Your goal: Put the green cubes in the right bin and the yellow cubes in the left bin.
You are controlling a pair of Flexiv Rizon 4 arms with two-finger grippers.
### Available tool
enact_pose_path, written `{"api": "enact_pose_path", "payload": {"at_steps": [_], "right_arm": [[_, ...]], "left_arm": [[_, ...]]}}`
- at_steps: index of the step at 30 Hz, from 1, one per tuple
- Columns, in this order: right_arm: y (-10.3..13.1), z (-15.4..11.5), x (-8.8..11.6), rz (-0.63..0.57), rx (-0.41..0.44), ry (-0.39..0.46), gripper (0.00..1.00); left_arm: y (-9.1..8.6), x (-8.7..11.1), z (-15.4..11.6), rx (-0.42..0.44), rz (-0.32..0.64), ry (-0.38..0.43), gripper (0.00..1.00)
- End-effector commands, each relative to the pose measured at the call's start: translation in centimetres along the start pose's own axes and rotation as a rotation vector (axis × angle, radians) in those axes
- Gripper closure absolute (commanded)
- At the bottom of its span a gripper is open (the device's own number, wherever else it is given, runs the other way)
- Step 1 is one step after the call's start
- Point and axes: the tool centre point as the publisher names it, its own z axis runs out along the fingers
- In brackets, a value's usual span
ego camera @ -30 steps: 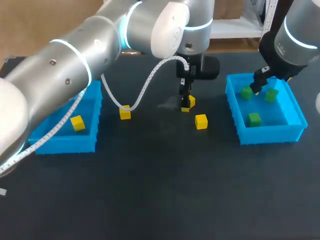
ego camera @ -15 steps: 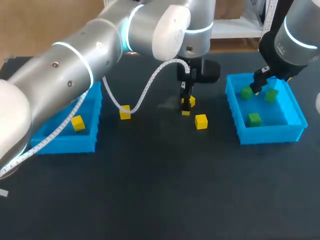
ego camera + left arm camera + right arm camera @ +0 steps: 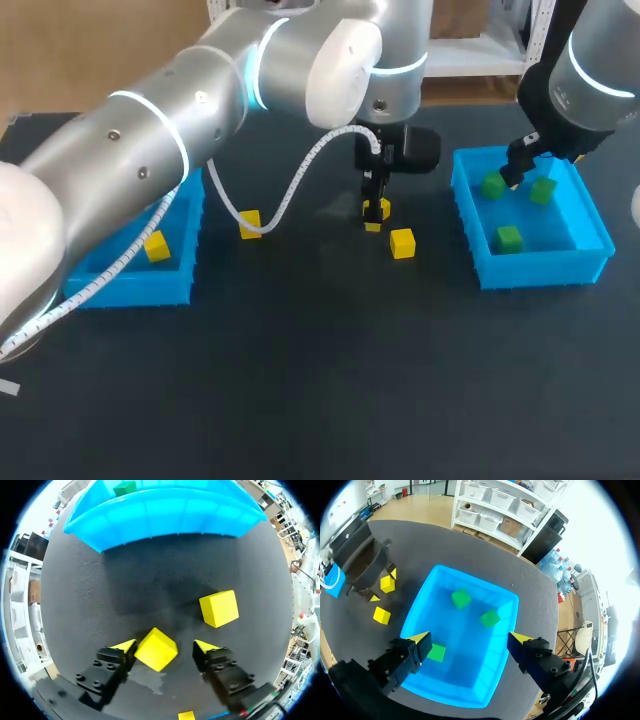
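Note:
My left gripper [image 3: 375,211] stands low at the table's middle, open, straddling a yellow cube [image 3: 156,649]. One fingertip [image 3: 125,646] is at the cube's edge, while the other has a gap to it. A second yellow cube [image 3: 402,243] lies just beside it, nearer the right bin [image 3: 540,268]. A third yellow cube [image 3: 250,223] sits further left, and another [image 3: 155,246] is inside the left bin [image 3: 130,290]. My right gripper [image 3: 469,639] hangs open over the right bin, which holds three green cubes [image 3: 461,598] [image 3: 490,618] [image 3: 436,653].
The left arm's white cable [image 3: 290,185] droops over the table near the third yellow cube. Both blue bins stand at the table's sides, with dark bare table in front of them.
The left gripper has sunk lower around the yellow cube and its fingers have drawn closer together. The right arm has kept still.

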Motion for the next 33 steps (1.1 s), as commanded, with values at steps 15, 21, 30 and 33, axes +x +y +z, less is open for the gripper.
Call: {"api": "enact_pose_path", "payload": {"at_steps": [15, 21, 30, 33], "right_arm": [[0.0, 0.0, 0.1, 0.001, 0.002, -0.004, 0.00], [0.0, 0.0, 0.1, 0.001, 0.002, -0.004, 0.00], [0.0, 0.0, 0.1, 0.001, 0.002, -0.004, 0.00], [0.0, 0.0, 0.1, 0.001, 0.002, -0.004, 0.00]], "left_arm": [[1.8, 1.9, -2.5, -0.040, -0.121, -0.056, 1.00], [2.7, 4.7, -5.3, -0.087, -0.228, -0.102, 1.00], [2.1, 10.8, -9.5, -0.151, -0.356, -0.138, 1.00], [1.5, 13.3, -10.5, -0.169, -0.399, -0.136, 1.00]]}}
